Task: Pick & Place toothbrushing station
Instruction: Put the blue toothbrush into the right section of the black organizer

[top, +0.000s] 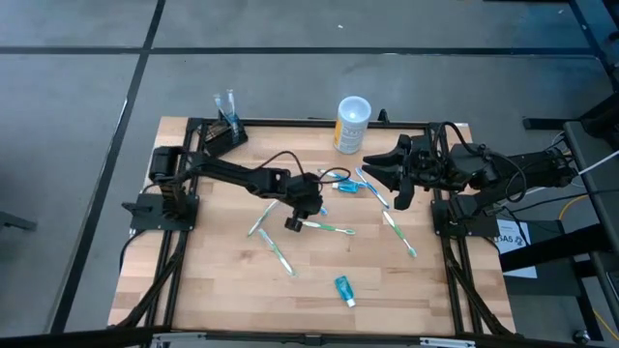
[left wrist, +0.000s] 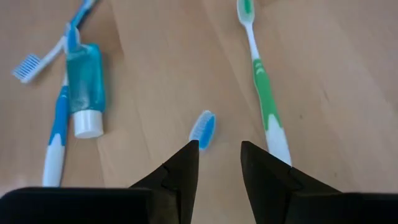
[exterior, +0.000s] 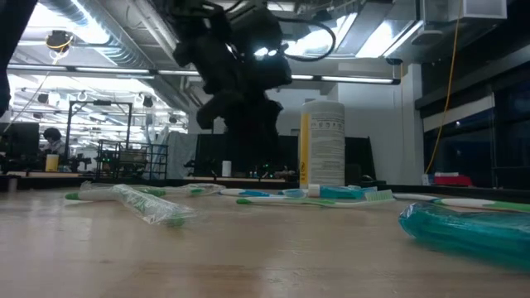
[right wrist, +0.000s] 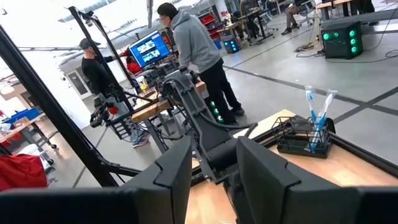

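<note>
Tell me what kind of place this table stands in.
Most likely a robotics lab or workshop hall. The right wrist view shows people standing at a monitor and a concrete floor with equipment racks; the low view shows ceiling lights and shelving behind the wooden table.

The station (top: pixel 228 128) is a small black wire basket at the table's far left corner, against the black frame. Two toothbrushes, blue and pale, rise from it, heads up and leaning slightly apart. In the right wrist view the station (right wrist: pixel 303 138) looks like a dark open rack, well beyond that arm's fingers (right wrist: pixel 177 171) and off to one side of them. It sits well apart from the left fingers (top: pixel 293 223), touched by neither pair.
</note>
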You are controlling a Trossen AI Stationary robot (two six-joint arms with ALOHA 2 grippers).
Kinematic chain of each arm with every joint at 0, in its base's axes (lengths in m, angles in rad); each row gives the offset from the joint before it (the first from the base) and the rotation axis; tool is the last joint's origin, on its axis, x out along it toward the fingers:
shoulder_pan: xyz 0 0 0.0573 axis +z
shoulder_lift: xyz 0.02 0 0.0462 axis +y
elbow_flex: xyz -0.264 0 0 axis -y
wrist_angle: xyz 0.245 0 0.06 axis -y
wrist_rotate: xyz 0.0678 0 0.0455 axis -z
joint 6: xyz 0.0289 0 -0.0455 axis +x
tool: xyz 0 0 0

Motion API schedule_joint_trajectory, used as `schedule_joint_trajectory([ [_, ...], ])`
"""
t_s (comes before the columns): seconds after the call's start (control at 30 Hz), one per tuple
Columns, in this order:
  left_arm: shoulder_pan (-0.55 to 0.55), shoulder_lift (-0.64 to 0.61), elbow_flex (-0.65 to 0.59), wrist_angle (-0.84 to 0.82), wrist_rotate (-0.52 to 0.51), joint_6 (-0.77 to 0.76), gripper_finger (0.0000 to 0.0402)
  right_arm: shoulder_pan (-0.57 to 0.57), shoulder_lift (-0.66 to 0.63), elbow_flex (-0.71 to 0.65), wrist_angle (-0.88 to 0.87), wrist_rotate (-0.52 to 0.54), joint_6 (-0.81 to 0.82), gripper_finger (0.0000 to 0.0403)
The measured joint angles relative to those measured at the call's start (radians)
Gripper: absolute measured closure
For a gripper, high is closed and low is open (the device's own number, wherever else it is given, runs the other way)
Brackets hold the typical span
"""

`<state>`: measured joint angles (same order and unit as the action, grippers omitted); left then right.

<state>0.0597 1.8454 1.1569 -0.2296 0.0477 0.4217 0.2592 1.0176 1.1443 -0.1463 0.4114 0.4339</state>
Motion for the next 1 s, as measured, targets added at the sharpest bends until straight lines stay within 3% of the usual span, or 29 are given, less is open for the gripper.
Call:
schedule_joint_trajectory([
  [0.43, 0.003, 0.046, 0.026, 0.002, 0.032, 0.019, 0.0292, 0.007, 0.0, 0.0, 0.013, -0.008, -0.022, 0.0273],
  [1.0, 0.021, 0.089, 0.025, 0.096, -0.019, 0.012, 0.0293, 0.027, 0.0, 0.0, 0.054, -0.001, -0.027, 0.0273],
])
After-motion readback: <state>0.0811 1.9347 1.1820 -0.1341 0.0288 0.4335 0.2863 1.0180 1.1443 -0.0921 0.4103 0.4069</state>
